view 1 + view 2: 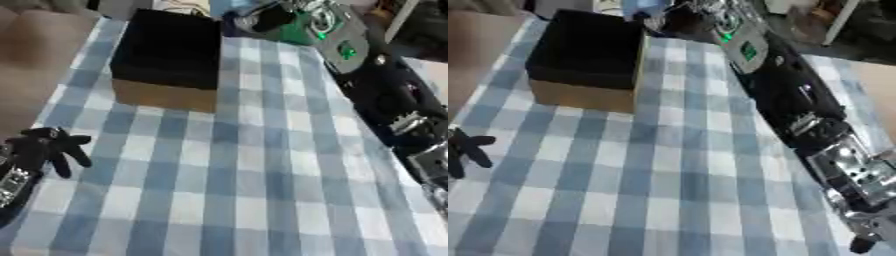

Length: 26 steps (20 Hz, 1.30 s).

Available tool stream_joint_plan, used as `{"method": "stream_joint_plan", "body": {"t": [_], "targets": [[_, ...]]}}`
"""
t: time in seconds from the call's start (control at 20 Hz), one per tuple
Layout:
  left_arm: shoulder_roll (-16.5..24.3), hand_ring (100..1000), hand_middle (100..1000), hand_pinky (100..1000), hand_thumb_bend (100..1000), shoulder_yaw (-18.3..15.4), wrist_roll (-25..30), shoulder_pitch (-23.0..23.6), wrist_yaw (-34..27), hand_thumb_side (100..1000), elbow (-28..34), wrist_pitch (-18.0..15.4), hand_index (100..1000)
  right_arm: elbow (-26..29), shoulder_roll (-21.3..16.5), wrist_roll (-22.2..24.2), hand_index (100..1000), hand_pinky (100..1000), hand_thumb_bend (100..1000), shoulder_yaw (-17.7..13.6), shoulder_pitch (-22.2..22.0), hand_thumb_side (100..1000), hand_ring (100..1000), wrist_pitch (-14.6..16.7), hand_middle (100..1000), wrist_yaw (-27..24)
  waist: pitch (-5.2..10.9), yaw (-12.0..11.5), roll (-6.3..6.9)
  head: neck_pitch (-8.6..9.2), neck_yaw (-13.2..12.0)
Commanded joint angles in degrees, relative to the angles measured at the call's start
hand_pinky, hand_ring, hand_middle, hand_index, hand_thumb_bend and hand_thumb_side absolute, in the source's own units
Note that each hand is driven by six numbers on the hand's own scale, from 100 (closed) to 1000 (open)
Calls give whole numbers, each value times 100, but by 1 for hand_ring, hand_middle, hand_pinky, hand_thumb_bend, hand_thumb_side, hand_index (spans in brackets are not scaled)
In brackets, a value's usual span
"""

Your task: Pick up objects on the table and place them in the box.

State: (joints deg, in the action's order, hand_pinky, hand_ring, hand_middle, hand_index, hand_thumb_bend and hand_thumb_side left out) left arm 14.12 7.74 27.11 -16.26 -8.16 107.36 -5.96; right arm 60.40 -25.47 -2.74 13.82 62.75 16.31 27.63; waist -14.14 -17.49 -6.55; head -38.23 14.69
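- Raised above the table's left edge, my black left hand [48, 147] has its fingers spread and slack, grasping nothing.
- My right hand's fingers can't be made out; its black-and-silver right arm [824, 135] reaches far across the right side, but I cannot tell their state.
- Open black-lined cardboard box [166, 50]: far left, apparently empty.
- I cannot tell whether my right hand holds anything; if it does, the next move likely calls for bringing it over the box.
- Blue-and-white checked tablecloth [236, 190]; clutter beyond.

Checked cloth [236, 190] lies open; box [171, 55] apparently blocks the far side.
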Motion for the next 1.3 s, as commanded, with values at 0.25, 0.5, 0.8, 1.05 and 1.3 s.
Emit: {"method": "stream_joint_plan", "body": {"t": [0.25,0.5,0.8,1.05,1.3], "targets": [[-3,534,490,865,217,83,101,-203,-147,761,144,37,423,-148,176,-39,687,697,433,52,223,100,869,38,455,201,64,-140,17,114,246],[-46,534,489,864,220,146,166,-292,-220,754,158,76,423,-277,333,60,697,701,476,83,233,100,874,159,466,397,53,-238,4,142,319],[-69,534,489,863,222,161,189,-328,-264,752,168,104,423,-350,442,261,768,727,571,151,217,211,903,413,552,649,49,-290,-4,160,376],[-84,533,489,863,223,163,195,-333,-271,751,166,119,423,-388,490,489,870,751,664,151,187,269,944,569,717,755,47,-275,-3,174,376],[-91,533,489,863,225,157,191,-326,-268,750,162,129,423,-355,477,629,894,762,680,150,156,269,961,608,773,739,48,-236,-2,168,360]]}}
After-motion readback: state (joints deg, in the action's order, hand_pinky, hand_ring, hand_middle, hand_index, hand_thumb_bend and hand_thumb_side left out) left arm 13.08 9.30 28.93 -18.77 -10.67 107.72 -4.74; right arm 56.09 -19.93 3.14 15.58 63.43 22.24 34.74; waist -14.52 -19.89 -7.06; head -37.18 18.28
